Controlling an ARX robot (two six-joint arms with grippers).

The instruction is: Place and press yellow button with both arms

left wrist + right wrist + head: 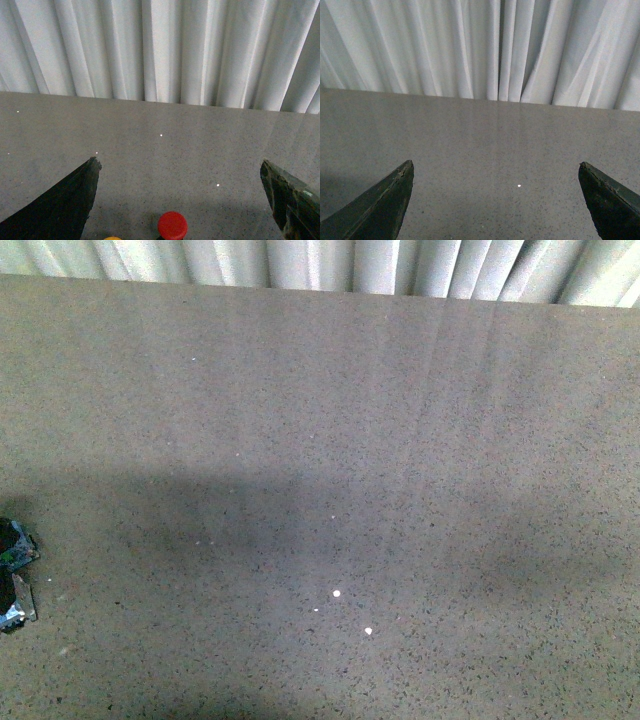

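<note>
In the left wrist view only the top of the yellow button's (113,238) dome shows at the frame's edge, on the grey table. My left gripper (180,172) is open, its two dark fingers wide apart, with the yellow button close between them and nothing held. My right gripper (496,172) is open and empty over bare table. Neither arm nor the yellow button shows in the front view.
A red mushroom-head button (172,225) stands right beside the yellow one. A dark shiny scrap with green and silver bits (14,575) lies at the table's left edge in the front view. White curtains (330,265) hang behind the table's far edge.
</note>
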